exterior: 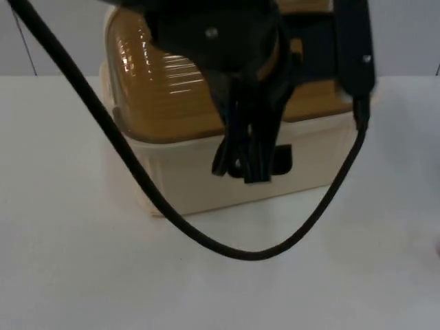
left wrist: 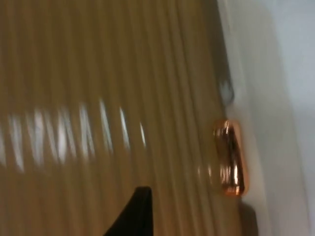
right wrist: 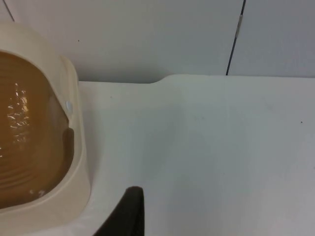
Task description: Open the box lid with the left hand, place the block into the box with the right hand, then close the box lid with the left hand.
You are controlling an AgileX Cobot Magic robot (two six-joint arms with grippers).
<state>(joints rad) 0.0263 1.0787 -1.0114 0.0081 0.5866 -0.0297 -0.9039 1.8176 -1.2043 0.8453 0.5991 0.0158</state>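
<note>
1. The box (exterior: 234,172), cream with an amber ribbed lid (exterior: 165,89), stood on the white bench (exterior: 103,275) near the partition wall. The lid appeared down.
2. The left pincer (exterior: 244,161) hung over the box's front edge, close above the lid; whether it was apart or together could not be told.
3. The right pincer (right wrist: 129,216) waited beside the box over bare bench; its state could not be told.
4. Judgement: lifting should catch the lid's front lip near the copper-coloured latch (left wrist: 229,157) and swing it back on its hinge.
5. The block could not be made out; the arm hid the box's far side.
</note>
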